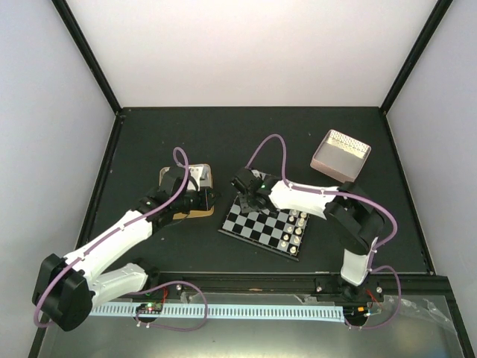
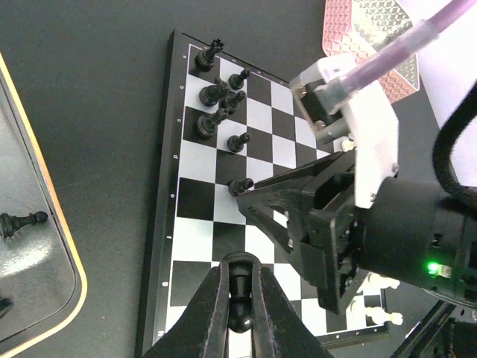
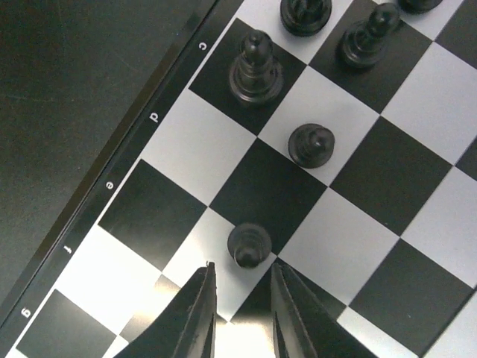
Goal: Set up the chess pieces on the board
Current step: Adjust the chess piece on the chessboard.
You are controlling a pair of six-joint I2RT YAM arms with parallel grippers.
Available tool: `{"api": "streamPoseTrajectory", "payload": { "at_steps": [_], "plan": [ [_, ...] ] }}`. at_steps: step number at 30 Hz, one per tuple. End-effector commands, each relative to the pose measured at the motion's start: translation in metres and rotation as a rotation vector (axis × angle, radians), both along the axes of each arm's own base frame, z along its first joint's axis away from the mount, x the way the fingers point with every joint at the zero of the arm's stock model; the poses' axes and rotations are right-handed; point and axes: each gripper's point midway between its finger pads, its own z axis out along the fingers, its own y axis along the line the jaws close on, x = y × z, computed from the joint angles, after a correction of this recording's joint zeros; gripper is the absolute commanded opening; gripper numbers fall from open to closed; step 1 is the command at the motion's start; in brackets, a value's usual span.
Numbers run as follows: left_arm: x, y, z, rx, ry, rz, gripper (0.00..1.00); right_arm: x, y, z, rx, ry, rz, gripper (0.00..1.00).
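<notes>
The board (image 1: 257, 224) lies mid-table and also shows in the left wrist view (image 2: 195, 231) and the right wrist view (image 3: 186, 142). Several black chess pieces (image 2: 211, 93) stand at its left end. My left gripper (image 2: 240, 298) is shut on one black piece (image 2: 240, 291), held above the board's edge; in the top view it (image 1: 207, 198) sits between tin and board. My right gripper (image 3: 241, 272) is open, hanging low over the board (image 1: 250, 200). A black pawn (image 3: 250, 245) stands just beyond its fingertips (image 3: 203, 298), untouched.
A gold-rimmed tin (image 2: 52, 246) left of the board holds a lying black piece (image 2: 22, 220). White pieces (image 1: 296, 227) stand at the board's right end. A pink box (image 1: 340, 154) sits at the back right. The right arm's wrist (image 2: 387, 209) hangs over the board.
</notes>
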Motion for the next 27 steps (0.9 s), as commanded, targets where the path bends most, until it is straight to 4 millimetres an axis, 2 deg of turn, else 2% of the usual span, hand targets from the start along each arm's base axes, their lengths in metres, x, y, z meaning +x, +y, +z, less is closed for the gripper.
{"api": "streamPoseTrajectory", "payload": {
  "at_steps": [1,10,22,27],
  "plan": [
    [0.007,-0.004,0.02,-0.017,-0.037,-0.015,0.02,0.008,-0.002,-0.003,-0.038,-0.006,-0.01,0.21],
    [0.007,-0.004,0.02,-0.016,-0.038,-0.013,0.02,0.014,-0.01,-0.015,-0.083,0.011,-0.025,0.13],
    [0.008,-0.005,0.02,-0.016,-0.031,-0.018,0.02,0.021,-0.001,-0.019,-0.053,0.015,0.018,0.13],
    [0.006,-0.005,0.018,-0.015,-0.021,-0.023,0.02,0.022,-0.001,-0.015,-0.04,0.005,0.021,0.14]
  ]
}}
